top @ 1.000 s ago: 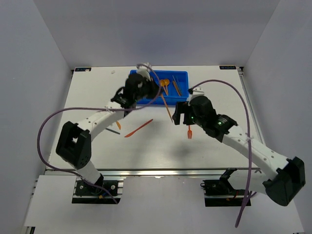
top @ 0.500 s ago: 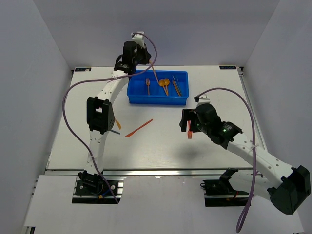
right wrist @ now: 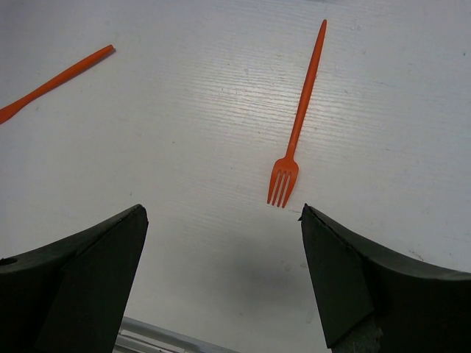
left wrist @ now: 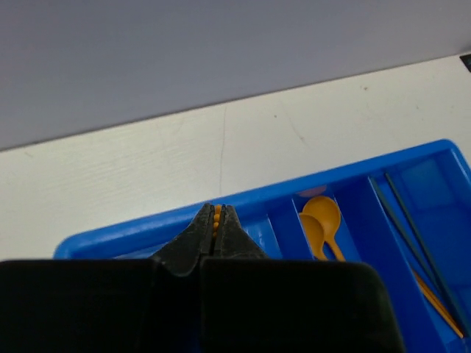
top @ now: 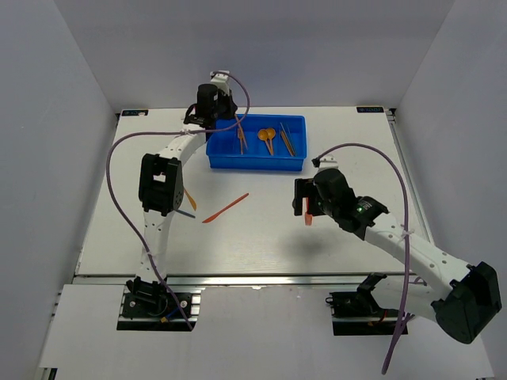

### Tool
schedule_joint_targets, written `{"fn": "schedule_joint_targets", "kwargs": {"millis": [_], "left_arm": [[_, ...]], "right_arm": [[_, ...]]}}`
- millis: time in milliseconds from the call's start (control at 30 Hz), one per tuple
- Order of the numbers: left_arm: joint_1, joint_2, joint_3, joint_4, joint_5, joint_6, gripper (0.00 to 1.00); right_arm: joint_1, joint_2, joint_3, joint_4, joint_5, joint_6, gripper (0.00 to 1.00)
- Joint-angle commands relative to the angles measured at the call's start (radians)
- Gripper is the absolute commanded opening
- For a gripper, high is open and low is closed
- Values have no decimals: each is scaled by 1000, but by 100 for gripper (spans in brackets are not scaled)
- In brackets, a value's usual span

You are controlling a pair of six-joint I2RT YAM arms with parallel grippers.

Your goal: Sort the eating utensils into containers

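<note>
Holding my left jaws nearly shut, I have an orange sliver [left wrist: 216, 218] caught in the slit between them. So little of it shows that I cannot say which utensil it is. These jaws hang above the left end of the blue tray [top: 255, 164], close to its far rim, and I cannot tell which of the leftmost compartments lies under them. That is the first risk. Letting go here could drop the piece on a divider or on the rim, from where it may tip out onto the desk [top: 261, 237]. It could also land in a compartment of the wrong kind. The orange spoons [left wrist: 321, 220] sit further right and the dark sticks [top: 287, 140] beyond them, so a sideways slip mixes the sorts.

My right jaws are spread wide and hold nothing. They hover over the orange fork [right wrist: 296, 118], which lies flat on the desk with its tines toward me, off centre in the gap and nearer one finger than the other. I judge that closing from here lets that finger reach it first and shove it aside rather than grip it. Being thin and flat, it could also skid or flip out of the pinch, or I could press into the desk. The orange knife [right wrist: 51, 84] lies well apart from the fork, not yet sorted.
</note>
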Motion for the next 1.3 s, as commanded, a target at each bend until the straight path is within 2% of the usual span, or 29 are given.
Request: {"fn": "schedule_joint_targets", "kwargs": {"millis": [0, 100, 167, 333, 367, 433, 467, 567, 667, 700, 767, 800, 833, 933, 1100, 1167, 1267], "left_arm": [[-5, -49, -47, 63, 30, -14, 7], [-7, -62, -81, 78, 36, -43, 9], [-11, -70, -92, 80, 42, -54, 20], [-45, -101, -105, 65, 38, -69, 38], [-51, -104, -102, 57, 29, -66, 48], [-70, -110, -95, 35, 15, -62, 57], [-73, -114, -95, 31, -8, -60, 68], [-77, -153, -113, 26, -27, -75, 78], [-77, -235, -157, 25, -56, -98, 82], [-77, -266, -171, -9, -72, -109, 98], [-79, -333, -225, -44, -105, -135, 98], [-82, -411, -248, -84, -181, -150, 98], [-80, -455, -278, -98, -206, -169, 98], [-80, -613, -404, -188, -283, -273, 98], [-82, -855, -723, -178, -237, -417, 98], [-82, -946, -803, -193, -246, -436, 98], [-83, -1021, -835, -271, -273, -425, 98]], "right_arm": [[-5, 13, 34, 26, 29, -21, 89], [-8, 27, 34, 31, 38, -23, 89], [-14, 43, 35, 32, 42, -25, 89], [-61, 100, 25, 63, 16, -26, 89], [-68, 125, 20, 67, 9, -25, 89], [-85, 148, 17, 80, -3, -25, 89], [-89, 172, 15, 86, -4, -26, 89], [-103, 256, 32, 107, 5, -38, 89], [-112, 373, 67, 101, 22, -47, 89], [-112, 401, 95, 100, 41, -51, 89], [-114, 467, 121, 101, 61, -52, 86], [-115, 488, 152, 100, 75, -54, 82], [-118, 529, 166, 97, 83, -54, 70], [-123, 600, 209, 86, 92, -49, 53], [-152, 652, 215, 89, 60, -41, 40], [-154, 656, 203, 78, 58, -32, 39], [-155, 648, 164, 77, 52, -18, 39]]}}
